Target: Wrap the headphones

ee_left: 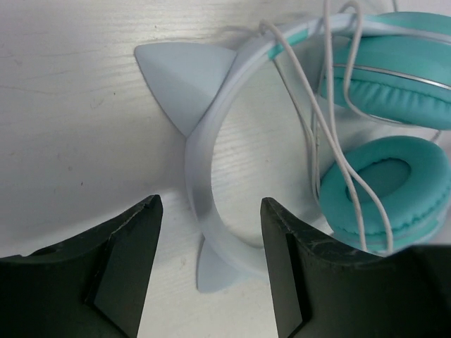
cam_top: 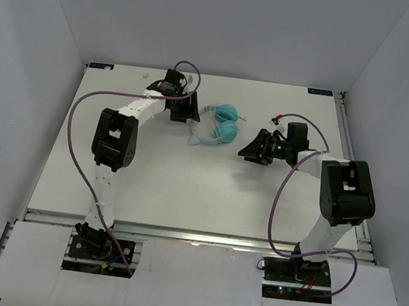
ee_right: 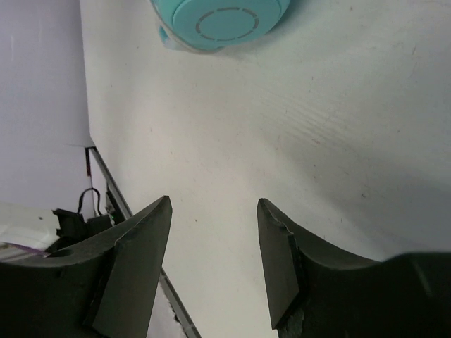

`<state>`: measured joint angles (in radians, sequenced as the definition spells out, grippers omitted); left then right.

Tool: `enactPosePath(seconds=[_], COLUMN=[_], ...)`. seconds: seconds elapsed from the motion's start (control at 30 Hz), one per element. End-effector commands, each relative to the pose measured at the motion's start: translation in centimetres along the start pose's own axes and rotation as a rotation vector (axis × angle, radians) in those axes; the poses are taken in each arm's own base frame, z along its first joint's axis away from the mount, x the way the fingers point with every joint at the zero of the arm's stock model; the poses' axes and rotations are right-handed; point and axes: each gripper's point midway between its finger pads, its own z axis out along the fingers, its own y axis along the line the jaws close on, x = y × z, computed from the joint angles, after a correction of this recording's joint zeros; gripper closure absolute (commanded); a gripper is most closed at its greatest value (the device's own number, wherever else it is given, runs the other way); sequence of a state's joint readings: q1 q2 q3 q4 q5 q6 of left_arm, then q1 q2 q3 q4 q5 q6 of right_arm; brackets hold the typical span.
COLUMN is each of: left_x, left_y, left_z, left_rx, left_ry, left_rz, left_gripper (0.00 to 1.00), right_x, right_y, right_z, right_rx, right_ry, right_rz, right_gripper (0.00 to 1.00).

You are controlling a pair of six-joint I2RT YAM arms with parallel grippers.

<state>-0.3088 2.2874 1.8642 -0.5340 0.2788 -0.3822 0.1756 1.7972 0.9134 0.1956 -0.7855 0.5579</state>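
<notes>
The headphones lie on the white table at the back middle, between my two grippers. In the left wrist view the pale-blue headband, with two pointed cat ears, curves down between my fingers. The two teal ear cups lie to its right, and the thin pale cord runs loosely over them. My left gripper is open, with a gap on each side of the band. My right gripper is open over bare table. One ear cup's round back lies ahead of it.
Thick purple cables loop beside each arm. Grey enclosure walls stand close round the table. The right wrist view shows the table's edge rail with wiring beyond it at the left.
</notes>
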Motion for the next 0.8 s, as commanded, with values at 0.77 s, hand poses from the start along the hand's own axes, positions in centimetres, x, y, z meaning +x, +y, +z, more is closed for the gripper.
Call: enactPosePath(seconds=[0.77], left_x=[8.9], left_y=[-9.0], left_z=[-33.1], left_rx=[0.448], left_ry=[-0.768], left_rz=[0.302], left_gripper=[0.02], right_x=[-2.2], right_y=[11.1], right_z=[-17.8], right_rx=[0.357], right_ry=[-0.344], right_rz=[-1.066], right_gripper=[0.06])
